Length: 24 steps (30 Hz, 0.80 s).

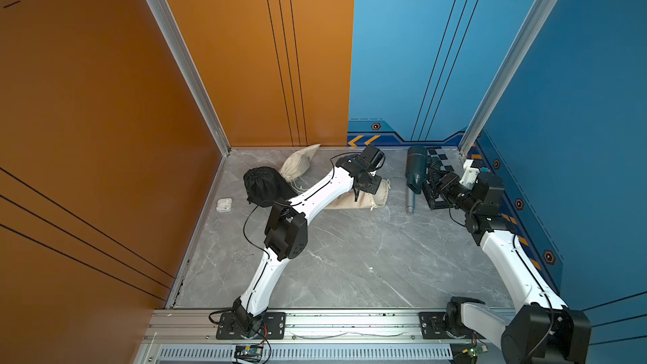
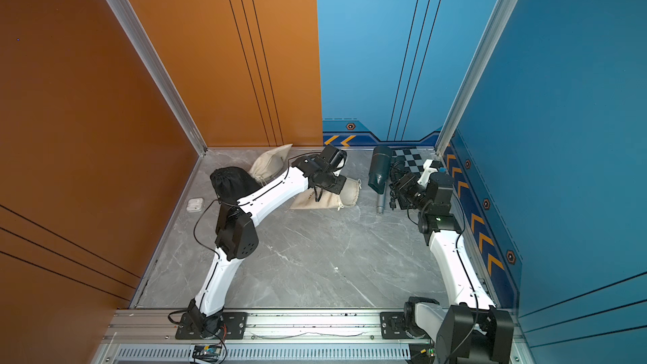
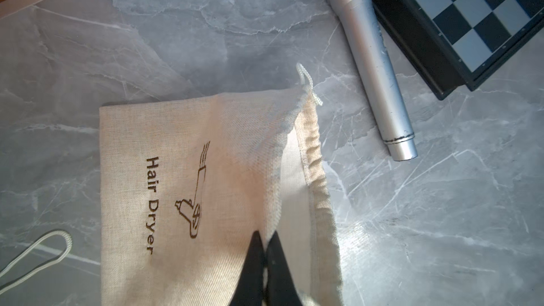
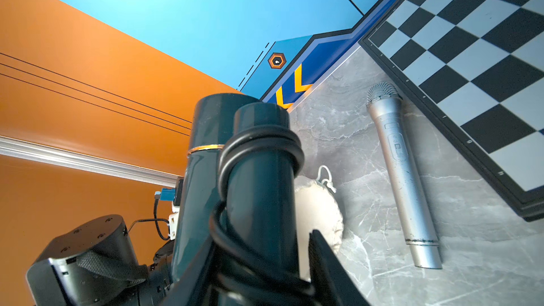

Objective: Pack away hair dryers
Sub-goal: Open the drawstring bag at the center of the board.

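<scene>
**Toward the back of the table: one bag pinched, one dryer gripped**

Right of centre in a top view, the dark hair dryer (image 1: 416, 171) sits with its nozzle pointing down the frame, a chessboard (image 1: 442, 160) just to its right and the grey microphone (image 1: 410, 202) just below it. The right gripper (image 4: 262, 241) has its jaws on either side of the dryer's handle, clamped over the black cord wound round it. I cannot tell whether the dryer touches the tabletop.

Left of that, at mid-frame, the left gripper (image 3: 265, 238) is pressed together on the top layer of cloth at the mouth of a beige bag (image 3: 182, 178) printed "Hair Dryer", which lies flat on the grey marble table (image 1: 350, 257). Further left, a black bag (image 1: 262, 183) and a second beige bag (image 1: 297, 166) lie touching each other. A small white case (image 1: 224, 204) lies by the orange wall.
</scene>
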Each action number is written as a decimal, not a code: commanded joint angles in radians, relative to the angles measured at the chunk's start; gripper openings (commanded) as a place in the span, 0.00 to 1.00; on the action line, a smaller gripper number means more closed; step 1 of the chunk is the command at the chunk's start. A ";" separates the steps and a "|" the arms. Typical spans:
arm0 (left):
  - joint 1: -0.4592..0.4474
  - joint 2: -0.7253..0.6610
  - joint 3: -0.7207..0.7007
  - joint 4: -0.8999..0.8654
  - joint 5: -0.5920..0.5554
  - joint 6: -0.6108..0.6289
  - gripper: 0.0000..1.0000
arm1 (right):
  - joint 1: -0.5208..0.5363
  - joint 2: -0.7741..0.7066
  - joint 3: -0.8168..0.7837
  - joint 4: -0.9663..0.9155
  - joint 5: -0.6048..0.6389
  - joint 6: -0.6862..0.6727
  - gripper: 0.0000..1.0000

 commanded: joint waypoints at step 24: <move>0.068 -0.136 -0.093 0.129 0.027 0.294 0.01 | 0.092 -0.117 -0.146 -0.143 -0.070 -0.198 0.12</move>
